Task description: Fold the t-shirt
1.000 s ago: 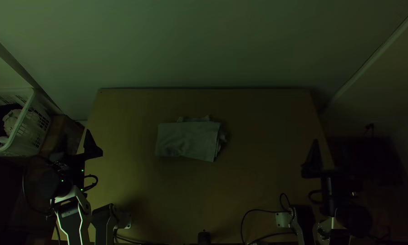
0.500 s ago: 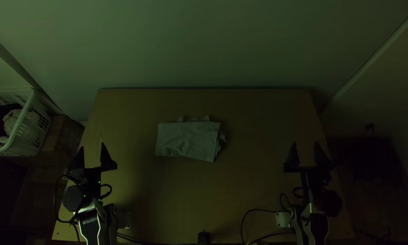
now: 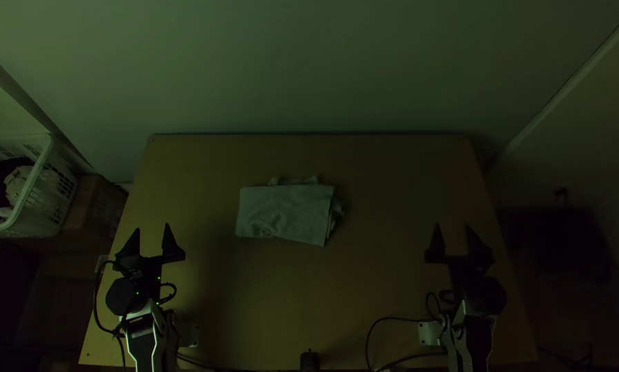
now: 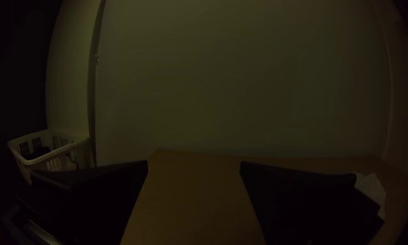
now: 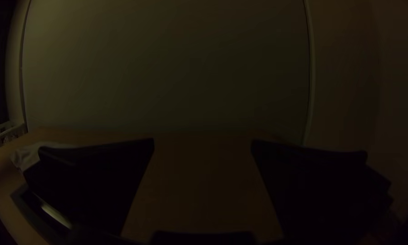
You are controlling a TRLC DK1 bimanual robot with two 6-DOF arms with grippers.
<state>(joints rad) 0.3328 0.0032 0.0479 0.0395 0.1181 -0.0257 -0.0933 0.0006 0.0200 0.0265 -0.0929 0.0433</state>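
Note:
The pale t-shirt [image 3: 285, 212] lies folded into a rough rectangle just left of the table's middle, with bits of cloth sticking out at its far and right edges. My left gripper [image 3: 153, 234] stands open over the table's left side, well apart from the cloth; in the left wrist view, my left gripper [image 4: 194, 167] has nothing between its fingers, and part of the t-shirt [image 4: 372, 191] shows past one finger. My right gripper [image 3: 452, 231], open too, is over the table's right side; in the right wrist view, my right gripper [image 5: 203, 144] holds nothing, with the t-shirt [image 5: 27, 155] beyond a finger.
A white laundry basket [image 3: 30, 193] holding dark and light cloth stands left of the table [image 3: 392, 289]. Black cables [image 3: 392, 319] run along the near edge, where a small black object [image 3: 309, 361] sits. A pale wall [image 3: 309, 69] rises behind the far edge.
Both arms have swung inward from the table's sides and come down toward the table. The two fingers of each gripper now appear clearly apart from above. The t-shirt has stayed put.

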